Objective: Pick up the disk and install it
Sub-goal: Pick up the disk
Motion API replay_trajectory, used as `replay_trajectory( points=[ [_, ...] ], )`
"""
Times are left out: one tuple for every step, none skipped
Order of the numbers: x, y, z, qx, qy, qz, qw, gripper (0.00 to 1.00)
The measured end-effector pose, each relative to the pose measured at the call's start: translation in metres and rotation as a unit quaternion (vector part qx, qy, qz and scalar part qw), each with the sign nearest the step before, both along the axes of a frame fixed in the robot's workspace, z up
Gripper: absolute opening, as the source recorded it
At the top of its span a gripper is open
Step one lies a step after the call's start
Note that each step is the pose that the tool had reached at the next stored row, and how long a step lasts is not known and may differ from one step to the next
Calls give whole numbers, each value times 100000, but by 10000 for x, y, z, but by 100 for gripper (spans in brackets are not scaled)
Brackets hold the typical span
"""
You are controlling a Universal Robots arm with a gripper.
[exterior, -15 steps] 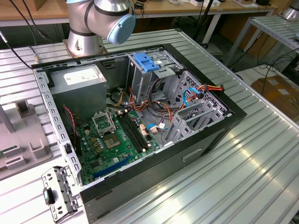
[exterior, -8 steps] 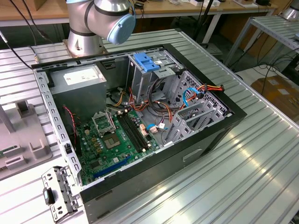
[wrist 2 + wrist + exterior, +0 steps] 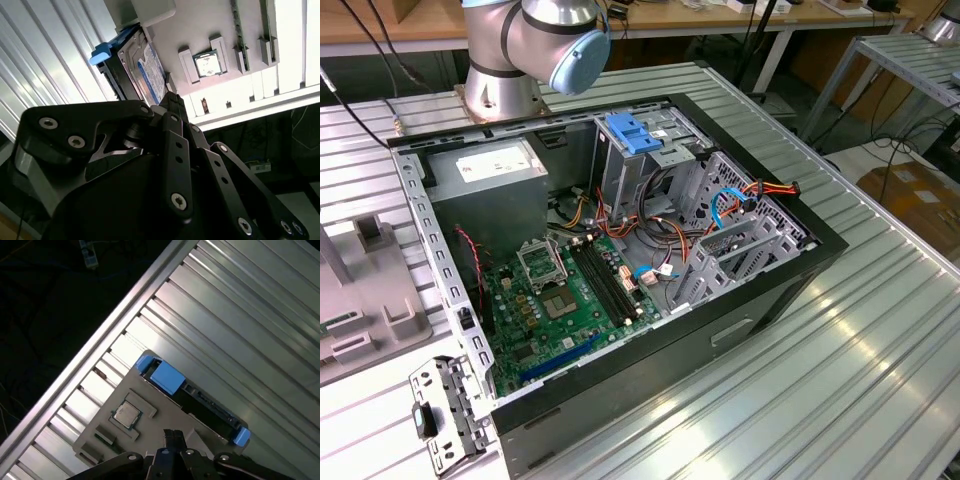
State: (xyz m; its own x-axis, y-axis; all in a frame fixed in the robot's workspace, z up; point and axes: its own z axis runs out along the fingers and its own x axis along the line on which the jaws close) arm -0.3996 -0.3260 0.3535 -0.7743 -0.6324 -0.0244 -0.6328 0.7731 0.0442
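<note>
"So, where's the disk (image 3: 202, 401)?"
"It's standing on edge in the grey holder (image 3: 160, 406), near the counter's (image 3: 260, 315) edge. That puts it just ahead of my end effector (image 3: 172, 436), on the holder's far side."
"And its long axis?"
"It runs along the counter's grooves, across my line of approach, with one blue end toward the counter's edge."
"Is the end effector spread or pressed together?"
"It's pressed together."
</note>
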Motion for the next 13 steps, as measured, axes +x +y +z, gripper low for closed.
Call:
replay_trajectory(
  points=[
    [0,0,0,2,-2,895,99996,11],
    [0,0,0,3,-3,1267,99992,11],
    [0,0,0,2,1,1574,99988,11],
    [0,0,0,4,-2,2057,99979,11],
    [0,0,0,-1,0,2396,99971,11],
    [0,0,0,2,0,2756,99962,11],
    [0,0,0,4,-3,3075,99953,11],
    [0,0,0,2,2,3565,99936,11],
    [0,0,0,1,1,3851,99926,11],
    [0,0,0,0,3,4344,99906,11],
    [0,0,0,2,0,4669,99891,11],
    [0,0,0,2,-3,5014,99874,11],
    [0,0,0,3,-3,5327,99858,11]
  ],
)
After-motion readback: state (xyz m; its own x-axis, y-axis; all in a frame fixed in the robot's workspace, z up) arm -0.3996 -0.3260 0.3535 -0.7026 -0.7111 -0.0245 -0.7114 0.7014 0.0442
